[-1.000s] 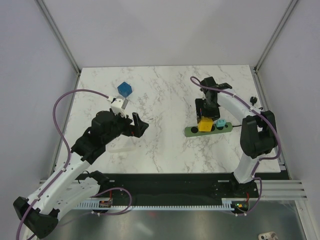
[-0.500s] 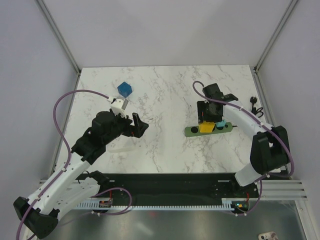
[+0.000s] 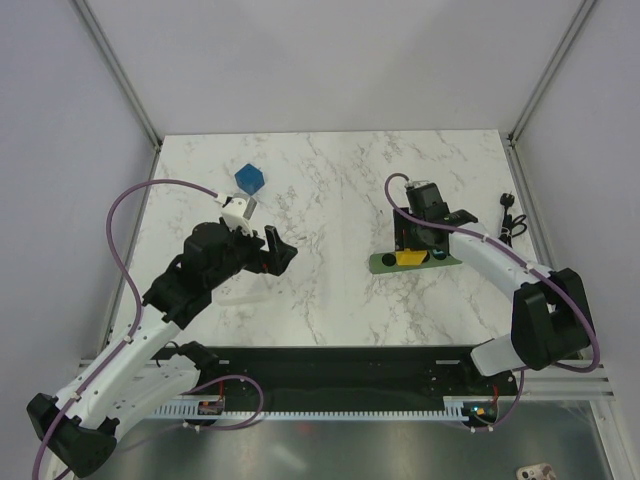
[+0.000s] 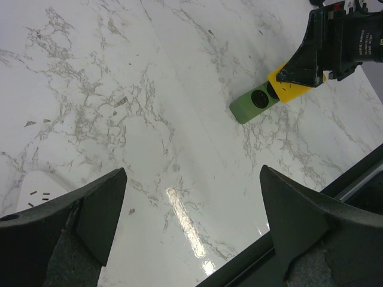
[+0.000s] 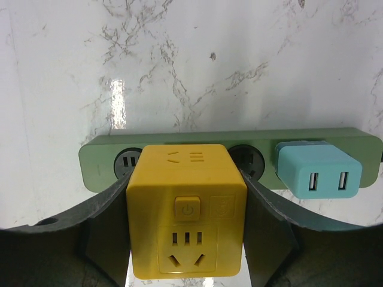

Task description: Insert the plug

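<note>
Gripping the small yellow plastic cube plug, your right gripper has it on the dark green socket strip right of frame centre, just beside a light blue adapter. Pushing with misaligned pins could slide the unheld strip. Your left gripper is wide open, empty.

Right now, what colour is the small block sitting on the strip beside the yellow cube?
Light blue; the small block shows best in the right wrist view.
</note>
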`<state>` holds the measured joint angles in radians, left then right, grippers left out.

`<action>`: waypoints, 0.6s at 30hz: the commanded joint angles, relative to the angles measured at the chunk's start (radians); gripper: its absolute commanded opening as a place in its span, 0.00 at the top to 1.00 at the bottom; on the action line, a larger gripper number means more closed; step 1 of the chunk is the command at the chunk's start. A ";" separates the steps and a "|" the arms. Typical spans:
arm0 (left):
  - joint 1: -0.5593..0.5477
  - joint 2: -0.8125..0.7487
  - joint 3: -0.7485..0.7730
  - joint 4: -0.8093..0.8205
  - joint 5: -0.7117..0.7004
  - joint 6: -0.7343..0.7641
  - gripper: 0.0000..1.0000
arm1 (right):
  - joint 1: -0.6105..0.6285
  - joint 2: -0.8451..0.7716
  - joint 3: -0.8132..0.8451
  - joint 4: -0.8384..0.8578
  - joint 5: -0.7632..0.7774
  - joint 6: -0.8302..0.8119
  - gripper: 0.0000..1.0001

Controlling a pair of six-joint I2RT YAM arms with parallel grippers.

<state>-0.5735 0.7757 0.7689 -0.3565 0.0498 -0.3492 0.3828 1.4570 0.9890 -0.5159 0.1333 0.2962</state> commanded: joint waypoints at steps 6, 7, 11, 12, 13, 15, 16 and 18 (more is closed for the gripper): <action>0.004 -0.015 -0.005 0.045 -0.021 0.044 0.01 | 0.004 -0.015 -0.055 0.116 0.034 0.004 1.00; 0.003 -0.012 -0.003 0.047 -0.022 0.045 0.01 | 0.002 -0.021 -0.059 0.123 0.038 0.004 1.00; 0.004 -0.010 -0.003 0.047 -0.021 0.044 0.01 | 0.004 -0.040 -0.069 0.131 0.051 -0.008 1.00; 0.004 -0.009 -0.003 0.047 -0.021 0.045 0.01 | 0.005 -0.040 -0.067 0.126 0.051 -0.009 1.00; 0.004 -0.009 -0.002 0.047 -0.021 0.046 0.01 | 0.004 -0.038 -0.062 0.119 0.052 -0.012 1.00; 0.004 -0.010 -0.003 0.047 -0.021 0.046 0.01 | 0.004 -0.040 -0.047 0.091 0.051 -0.014 1.00; 0.004 -0.012 -0.003 0.047 -0.022 0.046 0.01 | 0.004 -0.040 -0.038 0.082 0.049 -0.015 1.00; 0.004 -0.012 -0.002 0.045 -0.021 0.046 0.01 | 0.004 -0.038 -0.018 0.056 0.040 -0.022 1.00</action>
<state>-0.5732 0.7750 0.7650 -0.3561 0.0494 -0.3489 0.3843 1.4403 0.9344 -0.4000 0.1593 0.2920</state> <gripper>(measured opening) 0.993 0.687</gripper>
